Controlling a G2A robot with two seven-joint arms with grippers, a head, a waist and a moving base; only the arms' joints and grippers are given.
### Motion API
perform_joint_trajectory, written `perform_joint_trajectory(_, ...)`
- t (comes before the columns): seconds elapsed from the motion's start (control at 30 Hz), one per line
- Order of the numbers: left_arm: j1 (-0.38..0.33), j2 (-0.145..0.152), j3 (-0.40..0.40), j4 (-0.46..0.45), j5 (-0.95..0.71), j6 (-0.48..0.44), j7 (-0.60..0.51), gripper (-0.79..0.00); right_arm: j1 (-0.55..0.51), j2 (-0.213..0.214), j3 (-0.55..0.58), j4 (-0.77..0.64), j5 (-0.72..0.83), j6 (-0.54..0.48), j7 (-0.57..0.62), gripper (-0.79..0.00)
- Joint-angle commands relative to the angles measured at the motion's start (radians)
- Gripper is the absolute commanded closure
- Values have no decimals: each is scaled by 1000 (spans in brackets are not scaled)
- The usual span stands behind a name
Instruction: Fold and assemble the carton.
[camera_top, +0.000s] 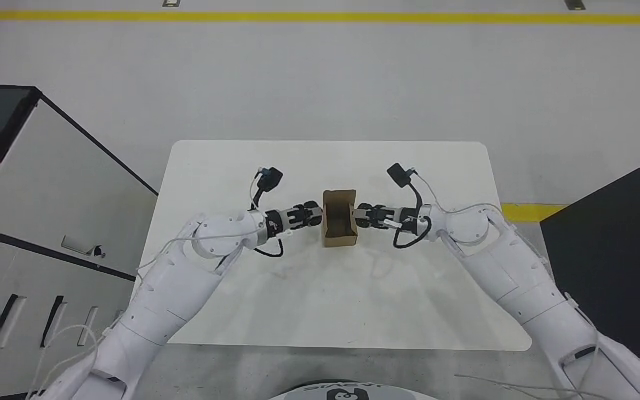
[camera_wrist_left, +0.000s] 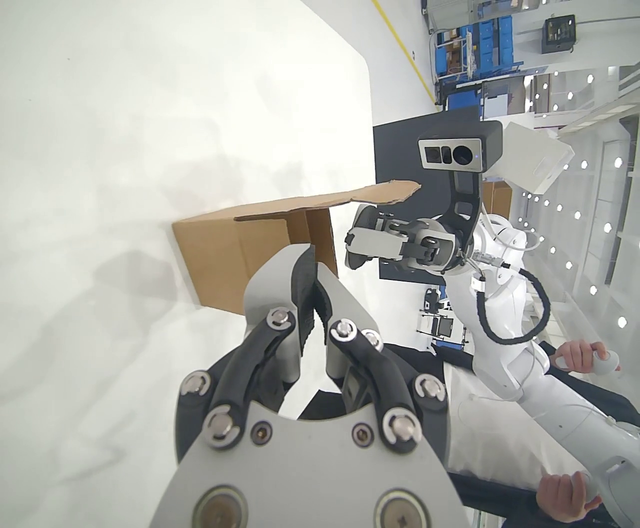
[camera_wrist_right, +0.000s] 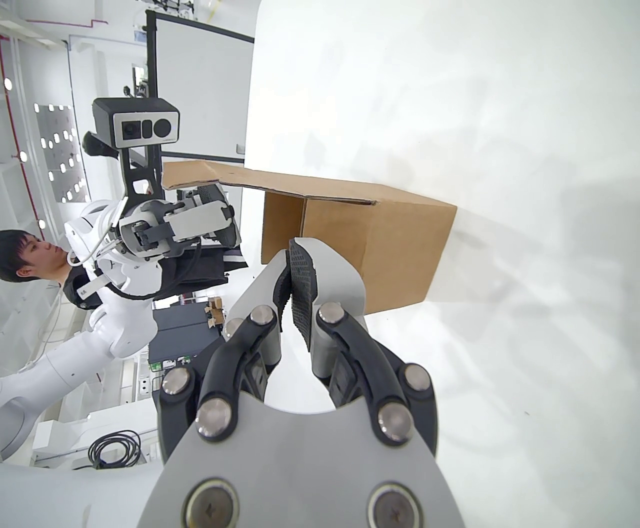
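Left gripper (camera_wrist_left: 307, 260) has its ribbed black pads pressed flat together with nothing between them, and its tip is just beside one side of the carton (camera_top: 340, 217). Right gripper (camera_wrist_right: 295, 255) is closed up the same way on nothing, at the carton's opposite side, so the two face each other across it. Whether either tip actually touches the cardboard is hard to tell from these angles.

The table (camera_top: 450, 300) is white, smooth and matt, a rectangle with rounded corners, and the carton stands near its middle. Around it lies a pale grey floor with a yellow stripe (camera_top: 320, 16) along the far side. A dark-edged cabinet (camera_top: 30, 150) stands off one end of the table and a black panel (camera_top: 600, 240) off the other.

The carton is plain brown corrugated cardboard, squared into a box with crisp folded edges and its inside showing from above. One flap (camera_wrist_left: 385, 192) juts out flat past the box body, its free edge rough and slightly rounded. Each gripper's fingers are pale grey shells on black links with bright round screws.
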Motion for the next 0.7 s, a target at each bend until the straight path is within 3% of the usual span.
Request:
perform_joint_trajectory(0.0,7,-1,1,9,1,9,17,0,0,0,0,0,0,0,0,0)
perform_joint_trajectory(0.67,-66,-50,103,102,12,43,60,0,10,-28,-35,-23,-74,99,-59,0)
